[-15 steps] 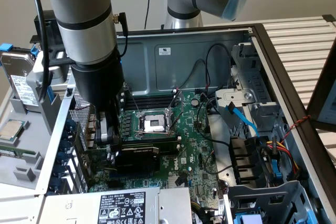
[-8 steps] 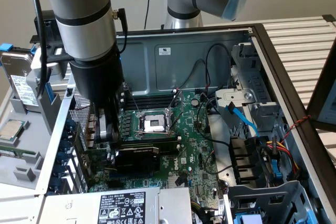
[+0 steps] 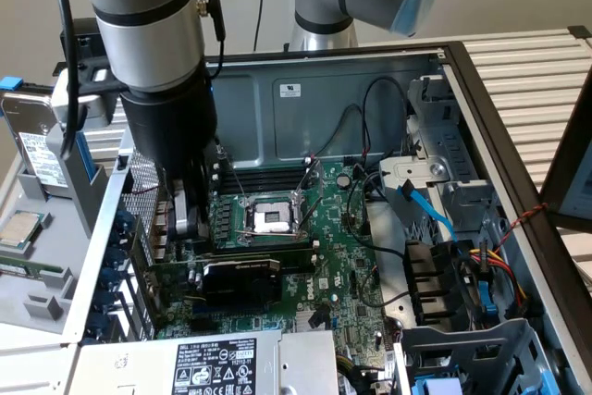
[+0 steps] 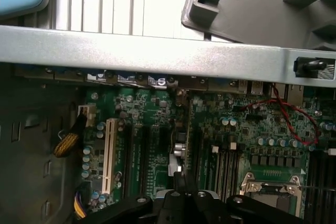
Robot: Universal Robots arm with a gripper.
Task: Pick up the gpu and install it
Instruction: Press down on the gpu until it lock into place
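We see the gripper (image 3: 188, 219) low inside the open case (image 3: 324, 90), at the rear edge of the motherboard (image 3: 342, 256), its jaws drawn fully together. In the exterior view the gpu (image 3: 236, 277) stands on edge on the motherboard just below the gripper, its black shroud facing the camera and its top edge running away from the fingers toward the exterior view's right. The gripper sits at the bracket end of the card; whether the fingers pinch that edge or only rest against it we cannot tell.

The empty cpu socket (image 3: 274, 217) lies just beside the gripper, on the exterior view's right, with the memory slots (image 3: 264, 178) behind it. The power supply (image 3: 208, 363) lies in front of the card, nearer the camera.

From the wrist we look down past the black fingers (image 4: 181, 203) onto a thin card edge (image 4: 178, 150) standing between the expansion slots, with a white slot (image 4: 109, 153) off to one side and the socket (image 4: 270, 190) to the other. A red wire (image 4: 294, 111) loops over the board near the case wall (image 4: 157, 51).
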